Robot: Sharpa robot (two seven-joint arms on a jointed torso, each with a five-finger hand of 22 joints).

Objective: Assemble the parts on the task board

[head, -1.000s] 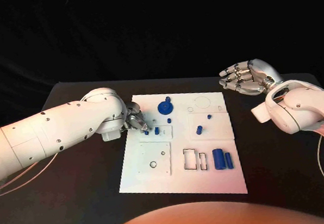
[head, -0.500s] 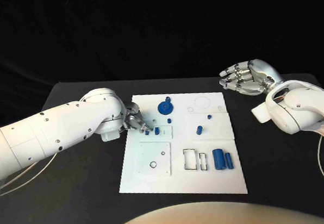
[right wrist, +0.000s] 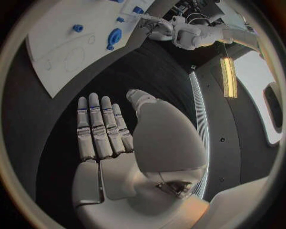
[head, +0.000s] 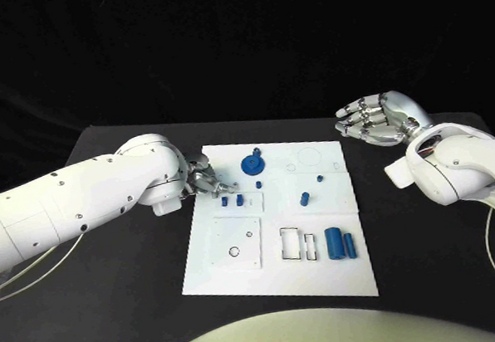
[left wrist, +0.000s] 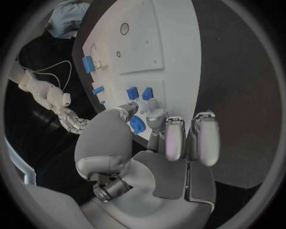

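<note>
Nothing sits pinched between the thumb and a finger of your left hand (head: 205,183), the other fingers (left wrist: 174,138) lying straight alongside. In the head view that hand is at the left edge of the task board (head: 271,218), its fingertips just beside two short blue parts (head: 231,199) that stand in the board's upper left panel.

Your right hand (head: 377,119) hovers over the black table (head: 126,260) off the board's far right corner, well apart from every part, fingers loosely curled and holding nothing; the right wrist view shows them extended side by side.

Further out on the board: a round blue disc part (head: 252,165) near the far edge, a blue peg (head: 304,198) near the middle, and two long blue blocks (head: 342,244) beside empty rectangular outlines (head: 293,244) at the near side.

Judgement: you are between placements, with the left hand empty by the upper left panel. Next move likely calls for a reach to the round blue disc part near the far edge without disturbing the neighbouring parts.
</note>
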